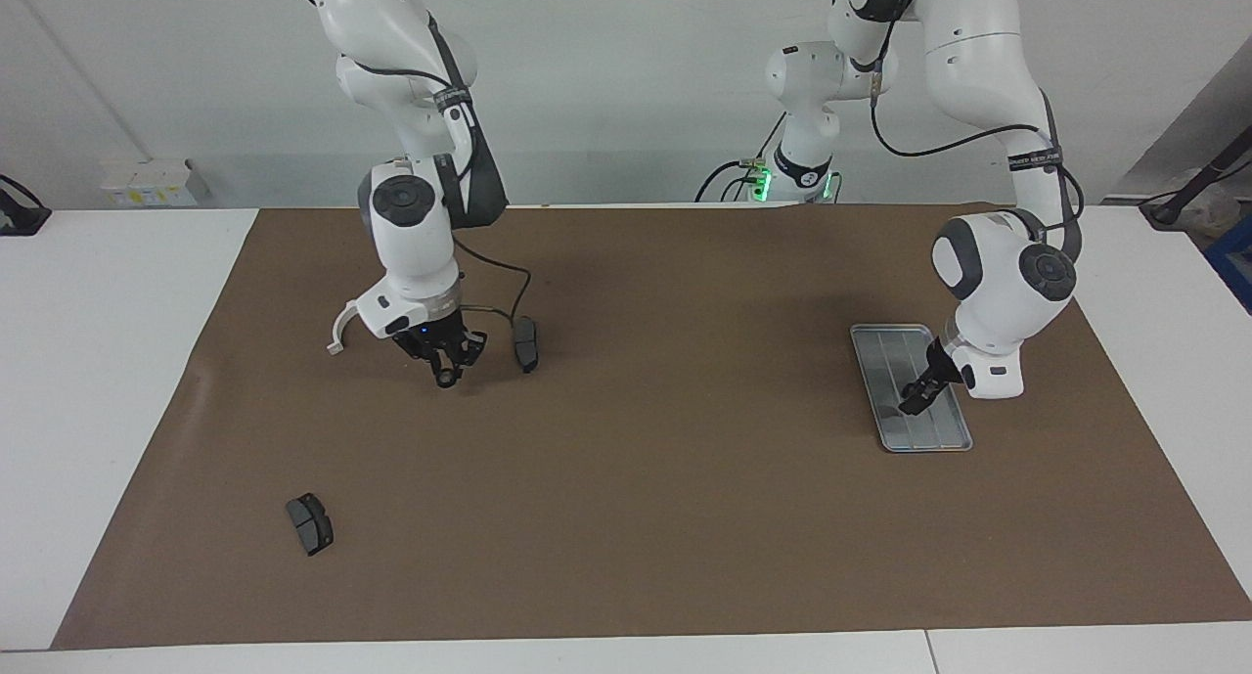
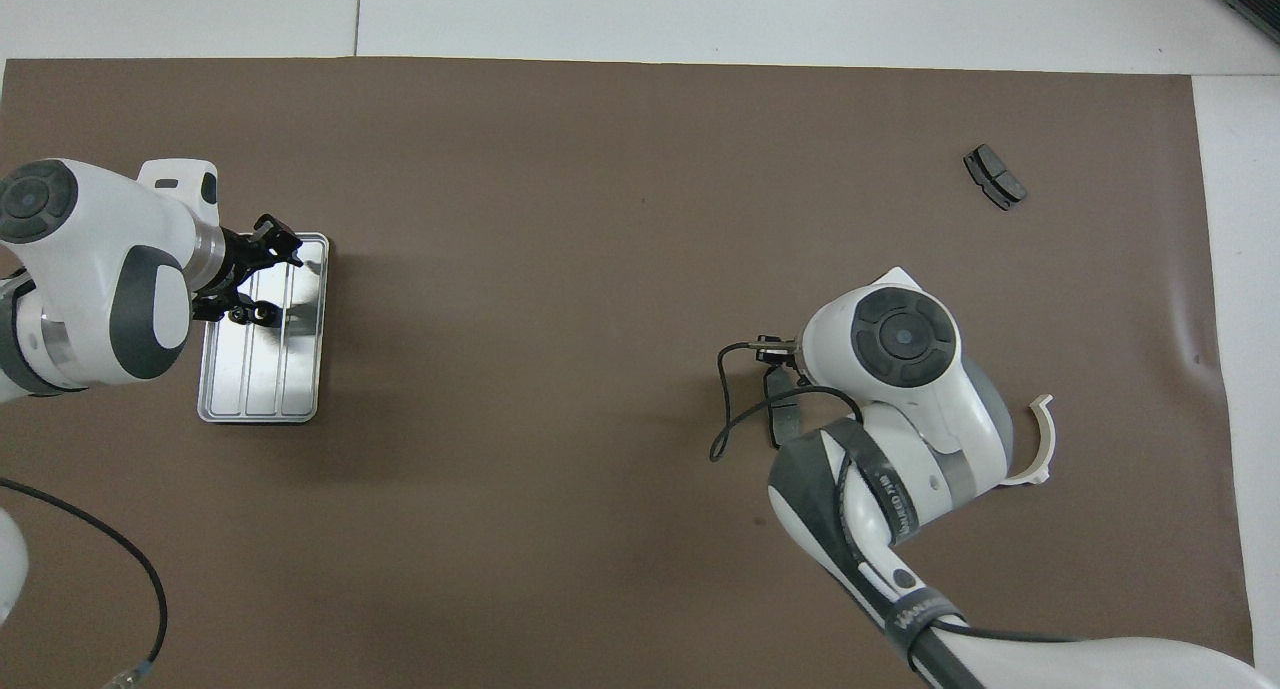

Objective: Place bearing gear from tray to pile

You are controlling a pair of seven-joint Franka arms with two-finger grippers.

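The right gripper [image 1: 446,375] hangs clenched on a small black part over the mat between the white half-ring bracket [image 2: 1040,439] and a dark brake pad [image 1: 526,343]. The left gripper [image 1: 915,401] is down in the tray [image 1: 944,437] at the bearing gear [image 2: 250,314]; its jaws are open. The tray's long axis runs away from the robots.

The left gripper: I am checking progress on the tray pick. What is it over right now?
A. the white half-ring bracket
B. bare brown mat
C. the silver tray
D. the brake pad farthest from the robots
C: the left gripper reaches down over the silver tray, at the small black part lying in it.
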